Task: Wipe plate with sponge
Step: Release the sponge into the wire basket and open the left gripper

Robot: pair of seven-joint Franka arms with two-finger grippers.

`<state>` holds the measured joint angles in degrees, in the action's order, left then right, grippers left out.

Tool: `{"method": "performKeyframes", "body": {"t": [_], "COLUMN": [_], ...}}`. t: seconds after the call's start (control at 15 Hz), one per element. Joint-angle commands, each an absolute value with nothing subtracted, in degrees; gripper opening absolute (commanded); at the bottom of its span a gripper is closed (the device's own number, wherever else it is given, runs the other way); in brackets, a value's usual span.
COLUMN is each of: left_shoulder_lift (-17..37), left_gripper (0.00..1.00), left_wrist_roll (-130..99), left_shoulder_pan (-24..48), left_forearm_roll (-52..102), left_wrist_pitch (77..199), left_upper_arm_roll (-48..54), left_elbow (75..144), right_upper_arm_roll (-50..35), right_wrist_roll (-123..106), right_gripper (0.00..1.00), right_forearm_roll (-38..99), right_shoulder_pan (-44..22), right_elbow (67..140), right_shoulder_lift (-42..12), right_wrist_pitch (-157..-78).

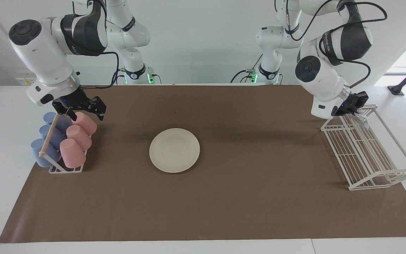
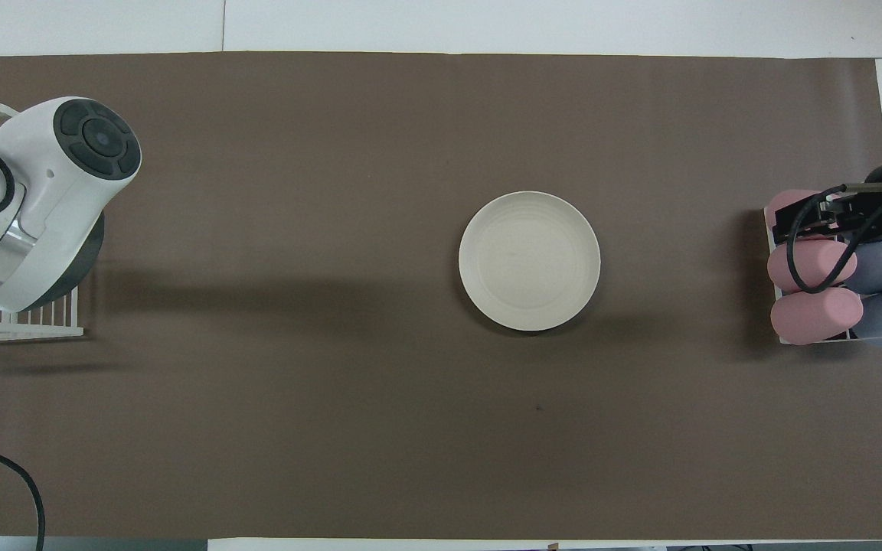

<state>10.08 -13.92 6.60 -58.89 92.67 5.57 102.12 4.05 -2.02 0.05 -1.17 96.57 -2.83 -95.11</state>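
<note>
Cream plate [image 1: 174,150] flat on the brown mat [image 1: 224,211], mid-table, well apart from both grippers. Silvery sponge [image 1: 361,120] pinched tight in the left gripper [image 1: 358,112], over the white wire rack [image 1: 368,155]. Right gripper [image 1: 83,109], fingers spread wide and empty, just above the pink cups [image 1: 78,139].

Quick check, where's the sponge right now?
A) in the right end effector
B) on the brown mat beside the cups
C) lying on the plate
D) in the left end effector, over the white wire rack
D: the sponge hangs from the shut left end effector over the white wire rack; the plate is bare.
</note>
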Motion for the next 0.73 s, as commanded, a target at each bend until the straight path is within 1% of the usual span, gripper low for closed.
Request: {"method": "performKeyframes", "body": {"t": [0.0,0.2,0.4,0.47,0.66], "left_shoulder_lift": [11.95,11.78,11.87,11.87,11.51], "left_gripper": [0.00,0.00,0.00,0.00,0.00], "left_wrist_roll": [-13.18,-18.69,-24.94,-26.61,-28.65], "left_shoulder_pan": [6.15,5.37,4.83,4.83,4.83], "left_forearm_roll": [-61.52,-63.19,-63.19,-63.19,-63.02], "left_wrist_pitch": [93.87,96.40,97.64,97.99,100.19], "left_upper_arm_roll": [5.63,5.45,5.62,5.71,5.80], "left_elbow": [103.45,108.44,109.16,109.42,111.09], "right_upper_arm_roll": [4.75,6.42,6.07,5.89,5.80], "right_wrist_roll": [-2.72,-3.60,-4.92,-4.57,-3.69], "right_gripper": [1.00,1.00,1.00,1.00,1.00], "right_forearm_roll": [0.26,0.26,2.18,4.89,5.01], "right_shoulder_pan": [-2.81,-3.51,-3.43,-3.34,-3.52], "right_elbow": [99.66,99.06,98.01,95.82,97.29], "right_shoulder_lift": [0.70,1.67,2.02,1.50,1.76], "right_wrist_pitch": [-95.01,-94.75,-94.04,-94.57,-96.15]}}
